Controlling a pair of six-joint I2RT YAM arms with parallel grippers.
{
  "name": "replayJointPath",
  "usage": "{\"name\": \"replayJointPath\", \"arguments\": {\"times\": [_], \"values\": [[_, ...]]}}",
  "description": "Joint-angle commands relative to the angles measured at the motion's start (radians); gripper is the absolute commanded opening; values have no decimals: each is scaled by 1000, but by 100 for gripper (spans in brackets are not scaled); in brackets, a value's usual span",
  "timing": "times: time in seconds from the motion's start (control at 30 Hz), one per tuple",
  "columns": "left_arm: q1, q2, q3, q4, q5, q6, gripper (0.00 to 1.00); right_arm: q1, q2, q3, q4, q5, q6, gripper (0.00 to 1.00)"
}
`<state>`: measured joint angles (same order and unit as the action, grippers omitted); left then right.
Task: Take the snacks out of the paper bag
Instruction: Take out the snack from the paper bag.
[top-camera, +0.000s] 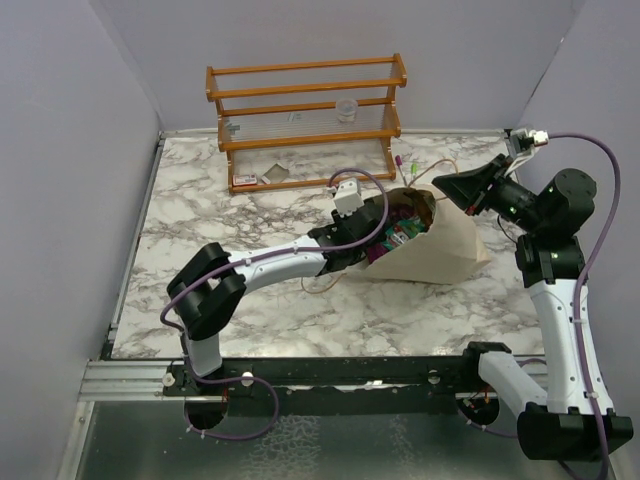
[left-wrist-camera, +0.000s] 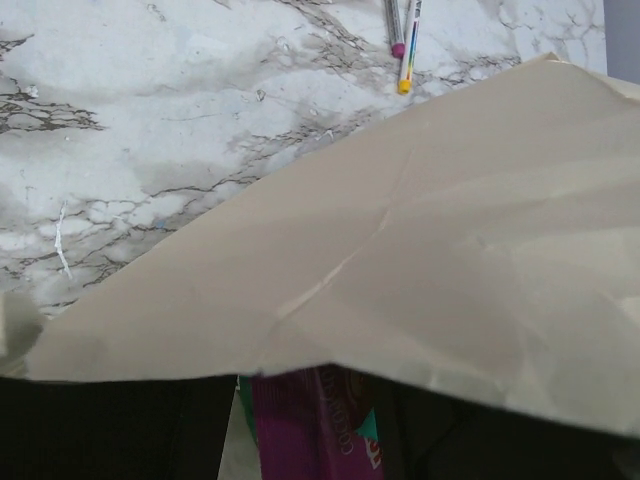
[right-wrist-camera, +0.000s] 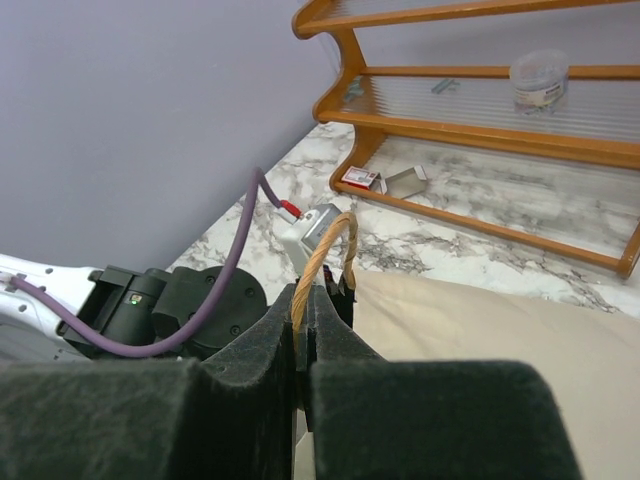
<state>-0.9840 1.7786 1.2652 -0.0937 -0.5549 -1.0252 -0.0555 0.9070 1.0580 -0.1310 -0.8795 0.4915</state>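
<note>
As the right gripper (right-wrist-camera: 303, 325) clamps its handle (right-wrist-camera: 318, 250), the bag (top-camera: 445, 255) holds snacks (top-camera: 400, 232).

The cream-beige paper bag (top-camera: 445, 250) lies on its side on the table (top-camera: 200, 190), creased, its mouth open toward the left. In the mouth the snacks (top-camera: 398, 236) are piled: a purple packet (left-wrist-camera: 300, 430) with green ones beside it. One tan handle (right-wrist-camera: 308, 270) stands up.

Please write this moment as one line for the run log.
left gripper: at paper bag mouth, purple packet between jaws, grip unclear | right gripper: shut on handle | snacks: in bag
</note>
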Motion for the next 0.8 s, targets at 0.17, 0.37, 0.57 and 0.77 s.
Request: {"name": "replayJointPath", "arguments": {"times": [0.17, 0.37, 0.57, 0.77], "values": [[-2, 14, 33, 26, -39, 54, 30, 8, -16, -12, -5, 26, -19, 2], [-1, -71, 2, 61, -33, 110, 3, 9, -20, -27, -36, 54, -41, 2], [-1, -188, -41, 127, 33, 176, 0, 9, -28, 37, -148, 177, -77, 2], [-1, -263, -28, 145, 110, 240, 0, 9, -11, 165, -250, 373, -124, 2]]}}
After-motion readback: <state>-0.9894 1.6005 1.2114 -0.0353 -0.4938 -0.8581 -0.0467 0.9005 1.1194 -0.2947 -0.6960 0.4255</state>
